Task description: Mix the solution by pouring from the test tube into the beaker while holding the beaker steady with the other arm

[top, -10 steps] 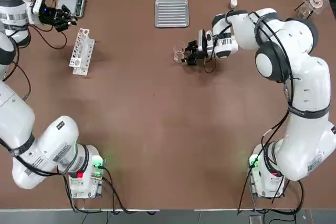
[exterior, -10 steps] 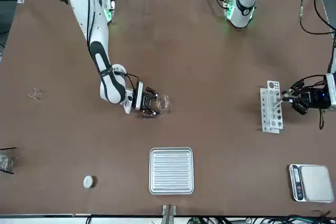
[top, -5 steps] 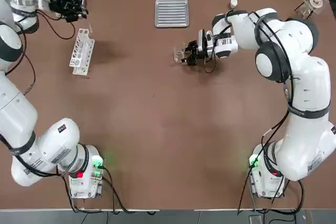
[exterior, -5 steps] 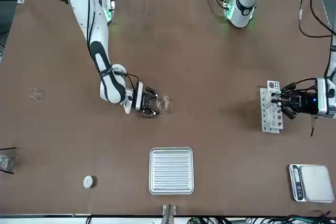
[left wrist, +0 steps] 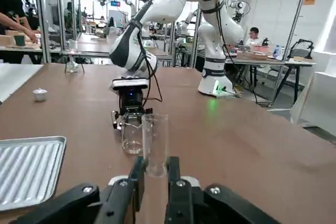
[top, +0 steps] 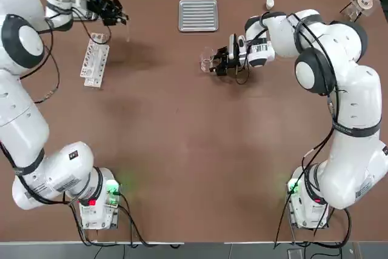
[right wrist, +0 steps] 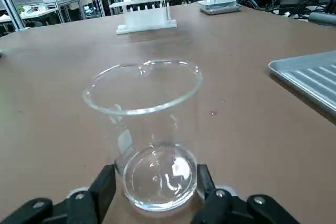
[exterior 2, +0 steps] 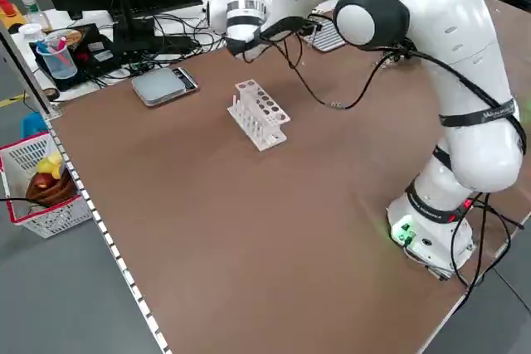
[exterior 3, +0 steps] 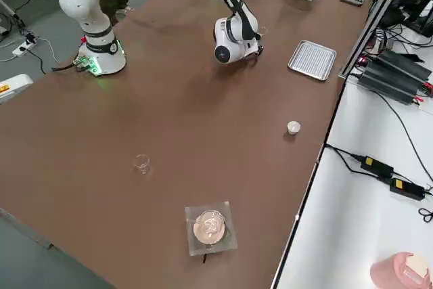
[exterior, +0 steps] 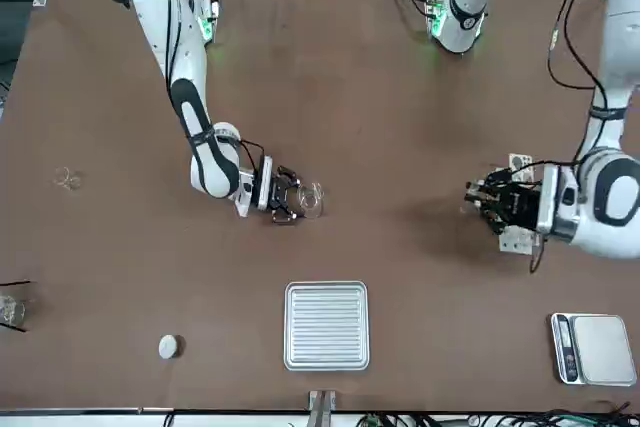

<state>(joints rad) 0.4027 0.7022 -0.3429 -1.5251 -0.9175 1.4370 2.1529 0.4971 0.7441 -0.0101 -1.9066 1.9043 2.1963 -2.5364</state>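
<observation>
Desk (top: pixel 182 144): a broad brown surface carrying both arms' bases, glassware and lab gear.
Left arm (top: pixel 24 83): reaches along the desk's left edge to the far side, its wrist beyond the tube rack.
Other arm (top: pixel 339 77): the right arm, bent over the far right of the desk, its wrist lying low near the middle.
Ribbed tray (top: pixel 198 14): a metal tray at the far edge, between the two hands.
Tube rack (top: pixel 94 59): white and multi-holed, lying on the desk just on the near side of the left hand.
Scale (exterior: pixel 593 348): a small grey unit at the far left corner, well apart from the glassware.
Right hand (right wrist: pixel 152 179): clenched on the beaker at its base, one finger (right wrist: pixel 100 190) on either side.
Left hand (left wrist: pixel 155 169): grasping the test tube by its lower end, raised above the desk beside the rack.
Beaker (right wrist: pixel 147 129): clear glass, standing upright on the desk between the right hand's fingers, rim free above them.
Test tube (left wrist: pixel 155 142): clear, rising upright from between the left hand's fingers, well apart from the beaker, which stands beyond it in the left wrist view.
</observation>
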